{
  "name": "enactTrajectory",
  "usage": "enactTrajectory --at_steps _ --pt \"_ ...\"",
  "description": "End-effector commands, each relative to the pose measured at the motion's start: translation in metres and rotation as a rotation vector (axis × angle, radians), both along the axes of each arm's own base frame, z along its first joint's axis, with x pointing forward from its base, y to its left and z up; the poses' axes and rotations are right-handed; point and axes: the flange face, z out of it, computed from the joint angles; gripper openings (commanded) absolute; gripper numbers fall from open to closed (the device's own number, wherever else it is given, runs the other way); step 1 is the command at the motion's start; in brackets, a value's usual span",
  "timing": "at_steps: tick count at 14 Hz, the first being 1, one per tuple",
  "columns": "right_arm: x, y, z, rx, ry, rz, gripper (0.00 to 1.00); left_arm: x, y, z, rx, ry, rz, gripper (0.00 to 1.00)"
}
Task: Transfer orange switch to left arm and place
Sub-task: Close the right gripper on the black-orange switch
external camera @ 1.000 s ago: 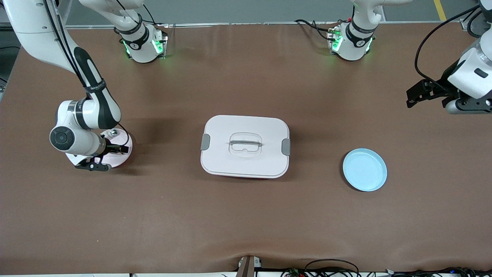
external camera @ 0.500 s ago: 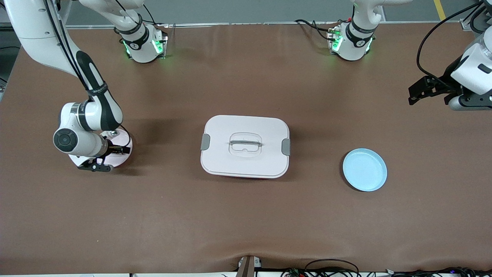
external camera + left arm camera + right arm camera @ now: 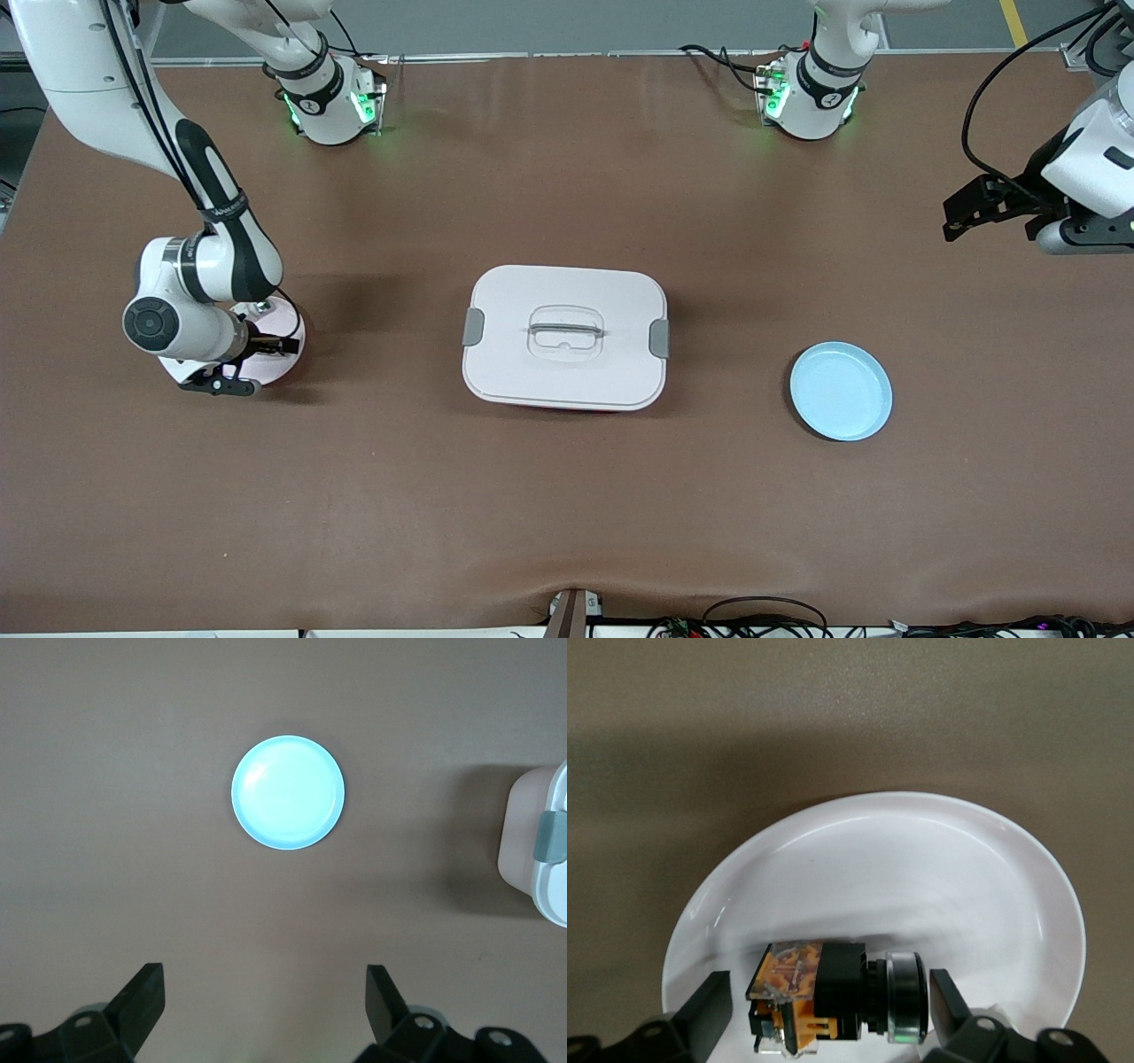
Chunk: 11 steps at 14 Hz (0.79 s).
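The orange switch (image 3: 833,992), black with an orange end and a clear round cap, lies on its side in a pale round plate (image 3: 921,859) at the right arm's end of the table. My right gripper (image 3: 831,1005) is down in that plate (image 3: 291,330), open, one finger on each side of the switch with small gaps. My left gripper (image 3: 961,211) is open and empty, held above the table at the left arm's end, as the left wrist view (image 3: 264,992) shows. The white box (image 3: 565,337) stands mid-table between the two plates.
A light blue empty plate (image 3: 842,391) lies between the box and the left arm's end, also in the left wrist view (image 3: 288,792). A small clear-grey piece (image 3: 261,307) sits on the pale plate's edge. Cables lie along the table's near edge.
My right gripper has shifted slightly over the pale plate and settled around the switch. My left gripper has drifted a little toward the robots' bases.
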Motion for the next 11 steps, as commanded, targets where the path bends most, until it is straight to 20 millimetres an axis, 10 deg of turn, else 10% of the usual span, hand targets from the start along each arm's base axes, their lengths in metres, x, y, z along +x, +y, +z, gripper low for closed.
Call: enactTrajectory --at_steps 1,6,11 --pt "0.003 0.000 -0.002 -0.009 -0.001 0.004 0.73 -0.002 -0.002 0.003 -0.016 0.006 -0.020 1.00" --pt "0.001 0.001 -0.003 -0.009 0.008 0.009 0.33 -0.002 -0.005 0.001 -0.016 0.009 -0.025 1.00" --pt "-0.002 0.003 0.014 -0.016 0.051 0.010 0.30 -0.002 -0.005 0.000 -0.016 0.011 -0.025 1.00"
